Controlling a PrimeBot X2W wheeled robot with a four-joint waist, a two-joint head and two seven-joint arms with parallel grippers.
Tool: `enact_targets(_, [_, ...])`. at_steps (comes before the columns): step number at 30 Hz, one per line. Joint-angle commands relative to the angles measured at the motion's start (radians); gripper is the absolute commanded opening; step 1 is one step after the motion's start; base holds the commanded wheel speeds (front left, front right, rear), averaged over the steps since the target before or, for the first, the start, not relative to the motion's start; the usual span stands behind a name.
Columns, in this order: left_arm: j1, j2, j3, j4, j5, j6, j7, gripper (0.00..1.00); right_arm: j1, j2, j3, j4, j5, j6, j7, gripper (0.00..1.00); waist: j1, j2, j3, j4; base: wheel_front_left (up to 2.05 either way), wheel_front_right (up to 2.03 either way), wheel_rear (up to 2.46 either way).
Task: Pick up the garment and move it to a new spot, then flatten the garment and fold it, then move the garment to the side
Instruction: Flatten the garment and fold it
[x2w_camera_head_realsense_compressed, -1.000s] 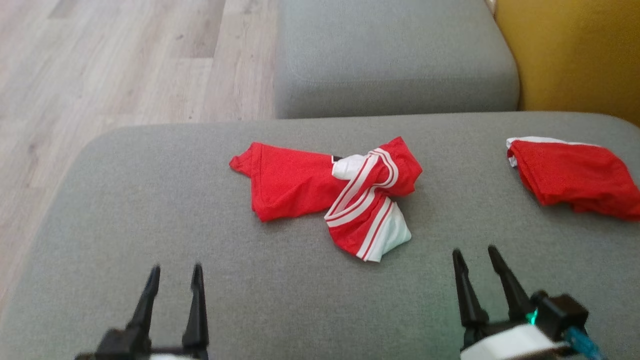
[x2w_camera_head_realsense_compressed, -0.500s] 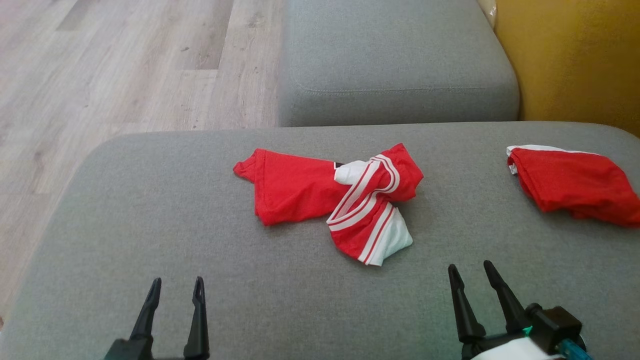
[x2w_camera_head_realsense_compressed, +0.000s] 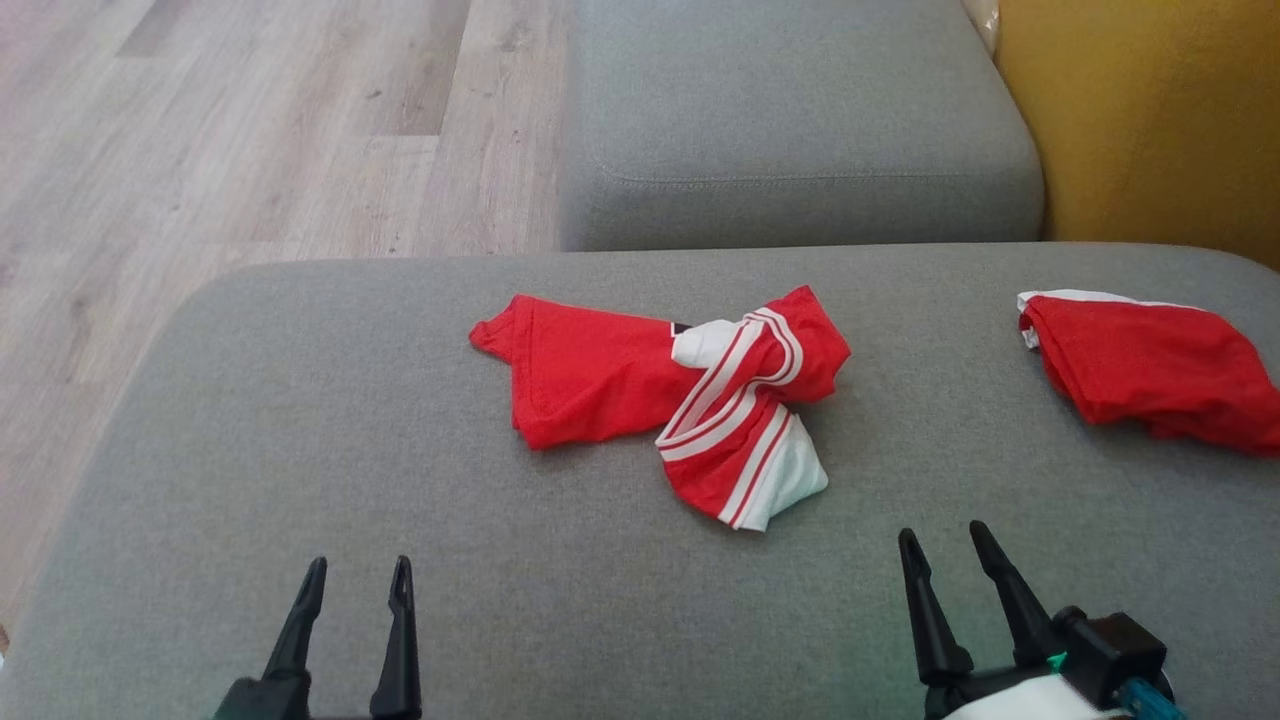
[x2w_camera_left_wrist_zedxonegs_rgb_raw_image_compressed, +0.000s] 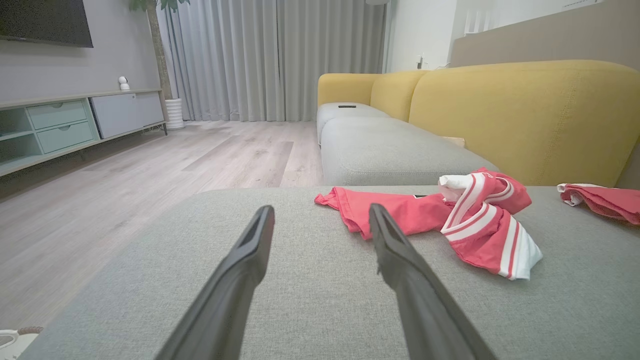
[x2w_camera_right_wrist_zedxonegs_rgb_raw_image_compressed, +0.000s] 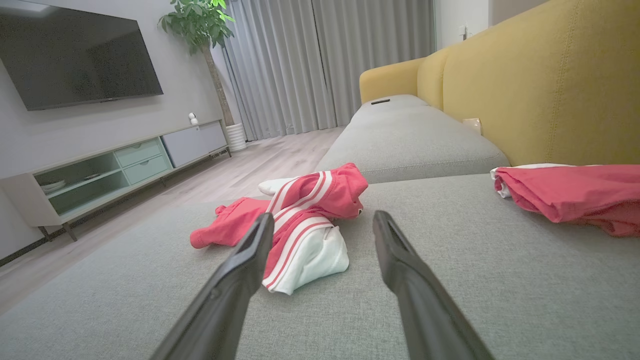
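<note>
Head view: the twisted red white-striped garment (x2w_camera_head_realsense_compressed: 680, 400) lies mid-frame on the grey sofa cushion (x2w_camera_head_realsense_compressed: 300, 450). The left claw (x2w_camera_head_realsense_compressed: 360, 563) and right claw (x2w_camera_head_realsense_compressed: 941, 530) hover below it, parted and empty.

Left wrist view: the garment sits right of centre.

Right wrist view: a second red garment (x2w_camera_right_wrist_zedxonegs_rgb_raw_image_compressed: 570, 200) at the right edge could be grabbed by mistake. Pinching a single layer may leave the twist in.

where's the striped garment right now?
Head view: the striped garment lies crumpled at the middle of the cushion, ahead of the left gripper and right gripper, nearer the right. A second garment sits apart to its right.
</note>
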Motion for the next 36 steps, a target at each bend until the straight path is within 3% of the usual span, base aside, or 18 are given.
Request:
enact_targets(1, [-0.042,-0.01,0.032,-0.031,0.009,-0.002,-0.009,1.0,-0.032,-0.004,0.024,-0.031,0.0,0.003,-0.006,1.0,0.0,-0.0001,0.001,-0.001,0.0,0.0,0.0])
enact_targets(13, [-0.081,-0.01,-0.006,0.014,-0.011,-0.042,-0.009,1.0,-0.046,-0.004,0.032,-0.042,-0.012,0.003,-0.006,1.0,0.0,-0.0001,0.048,-0.022,0.0,0.0,0.0])
enact_targets(19, [-0.193,-0.01,-0.093,0.106,-0.084,-0.061,-0.009,1.0,-0.069,-0.004,0.044,-0.048,-0.011,0.003,-0.006,1.0,0.0,-0.0001,0.093,-0.05,0.0,0.0,0.0])
enact_targets(28, [-0.472,-0.01,-0.261,0.384,-0.16,-0.127,-0.009,1.0,-0.139,-0.004,0.06,-0.081,-0.045,0.003,-0.006,1.0,0.0,-0.0001,0.227,-0.102,0.0,0.0,0.0])
enact_targets(36, [-0.729,-0.01,-0.334,0.651,-0.285,-0.163,-0.009,1.0,-0.21,-0.004,0.067,-0.104,-0.065,0.003,-0.006,1.0,0.0,-0.0001,0.356,-0.138,0.0,0.0,0.0])
